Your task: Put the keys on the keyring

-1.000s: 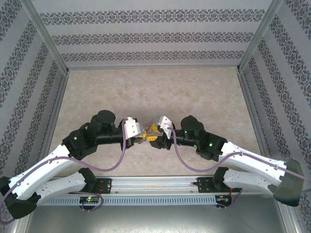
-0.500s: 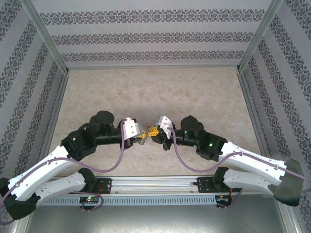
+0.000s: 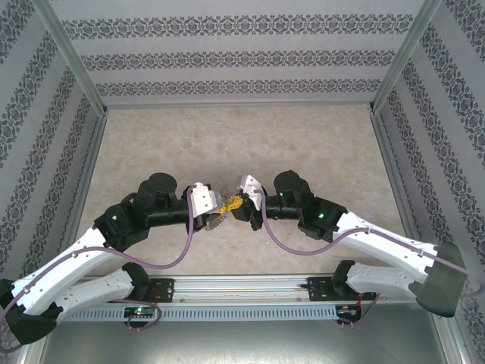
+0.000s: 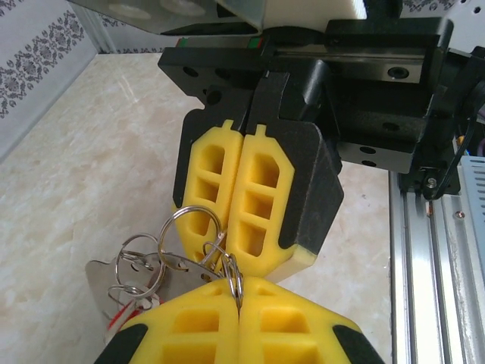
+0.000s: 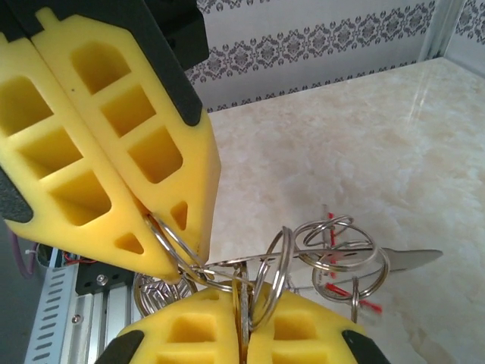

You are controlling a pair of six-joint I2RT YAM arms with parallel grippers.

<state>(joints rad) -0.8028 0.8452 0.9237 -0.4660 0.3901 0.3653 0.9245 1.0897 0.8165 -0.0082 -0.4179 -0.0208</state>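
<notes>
**Ana:** Left gripper [image 4: 241, 292] is clamped shut, right gripper [image 5: 244, 297] is clamped shut, nose to nose, and both are biting the keyring [image 5: 326, 250]!

**Ben:** Why two grips on one bunch?

**Ana:** My read is that one pins a silver split ring steady while the other tugs a neighbouring coil. That would pry open a gap for the key [image 5: 413, 258]. The whole tangle hangs between the tips, up off the marble tabletop [image 5: 364, 136], at the near middle of the table.

**Ben:** And the key itself?

**Ana:** It's a flat silver blade sticking out sideways past the rings, away from both grips. Its head is buried in the coils, so I can't tell if it's threaded on or just caught. The blade's tip is well clear of the table.

**Ben:** Anything crowding them?

**Ana:** Plenty! The loops overlap, and a red tag [image 5: 345, 292] is knotted in among them. The fat yellow fingers [image 4: 261, 197] hide the very spot where each ring is pinched. I'd say the wrong coil could easily be the one gripped.

**Ben:** Further out?

**Ana:** The aluminium rail [image 4: 432, 250] runs along the near edge, purple cables [image 3: 189, 246] droop under the arms, and patterned walls [image 3: 242, 57] box it in. None of that sits close to the rings.
</notes>
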